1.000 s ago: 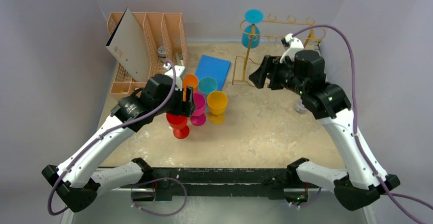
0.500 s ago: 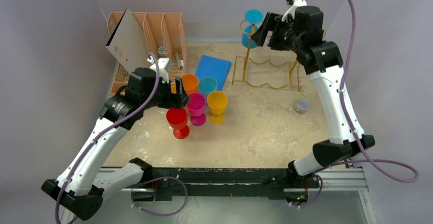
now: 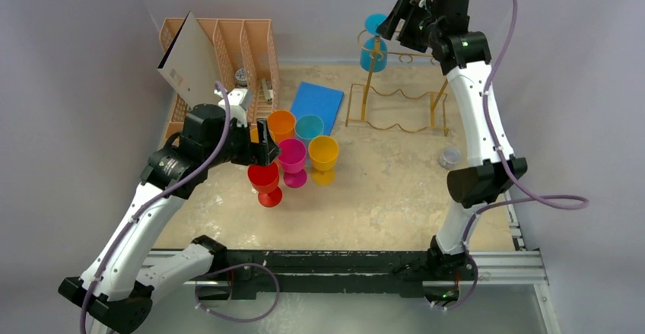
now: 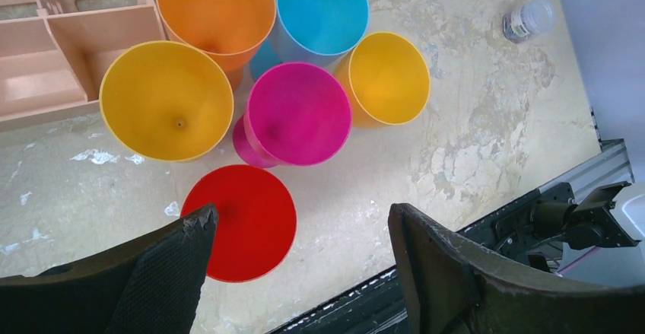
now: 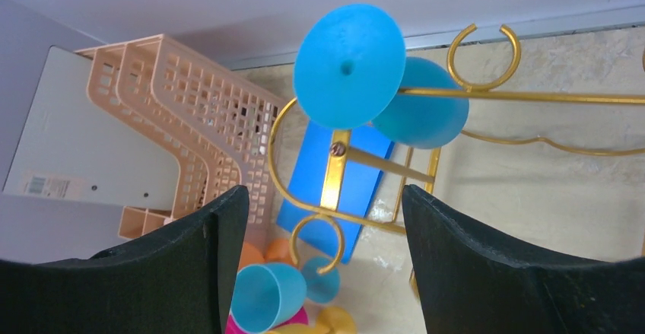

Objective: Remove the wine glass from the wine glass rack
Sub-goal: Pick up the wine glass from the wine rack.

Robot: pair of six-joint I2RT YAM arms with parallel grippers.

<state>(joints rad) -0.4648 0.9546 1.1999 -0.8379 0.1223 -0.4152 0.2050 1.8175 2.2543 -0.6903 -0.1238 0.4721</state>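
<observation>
**Fig.: R arm lined up on the hanging glass, grasp not yet made**

The blue plastic wine glass (image 5: 350,66) hangs upside down at the L end of the tall gold-yellow wire wine glass rack (image 3: 395,93), at the far R of the mottled beige surface (image 3: 395,189). Its foot disc sits above the top rails, the bowl hangs below, and the stem is in an open wire ring on the outside of the top rail.

The R end effector (image 5: 325,193) is raised level w/ the rack top and faces the glass. Its jaws are wide, w/ nothing btwn them, and it is clear of both glass and wire. The L end effector (image 4: 300,216) hovers over the red plastic goblet (image 4: 251,216), also wide and empty, near the peach slotted plastic organiser (image 3: 217,41). It has no evident part in this step.

Step in hand (judged): approach and grasp.

1. Come in above the rails, so the jaws close on the foot disc, not on the wire.
2. Centre the glass btwn the jaws before closing. An off-centre pinch would likely swing it on the rail.
3. Close gently, as the thin plastic prob. flexes and slips.
4. Do not pull down, since the foot is wider than the gap. Slide the stem out through the gap in its wire ring, then lower it away.
5. Keep the wrist level so the thin-legged stand is not dragged or tipped.
</observation>
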